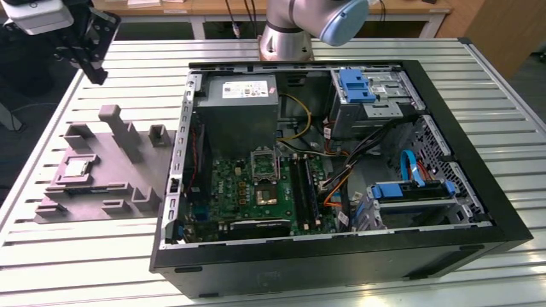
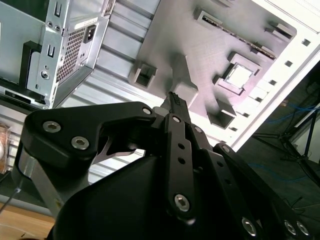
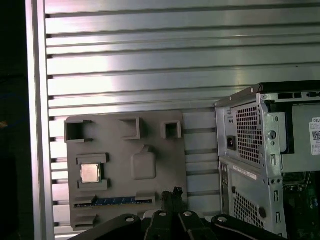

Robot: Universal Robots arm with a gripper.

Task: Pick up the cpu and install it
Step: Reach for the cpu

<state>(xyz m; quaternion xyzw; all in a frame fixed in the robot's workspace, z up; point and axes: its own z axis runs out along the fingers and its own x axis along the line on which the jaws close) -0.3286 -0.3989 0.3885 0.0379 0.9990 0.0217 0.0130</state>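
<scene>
Counts from the exterior view: you had one gripper (image 1: pixel 94 67) raised at the exterior view's left, well apart from one grey tray (image 1: pixel 111 192) on the slatted table (image 1: pixel 85 256). One cpu (image 1: pixel 75 167) lay flat in a square recess of that tray, beside one open computer case (image 1: pixel 477 192). In the second wrist view, your gripper (image 2: pixel 175 101) had its tips pressed together on nothing, and the cpu (image 2: pixel 239 75) sat in the tray (image 2: pixel 175 40) beyond them. In the first wrist view, the single cpu (image 3: pixel 90 172) lay in its recess, apart from the closed, empty gripper (image 3: pixel 175 192).
</scene>
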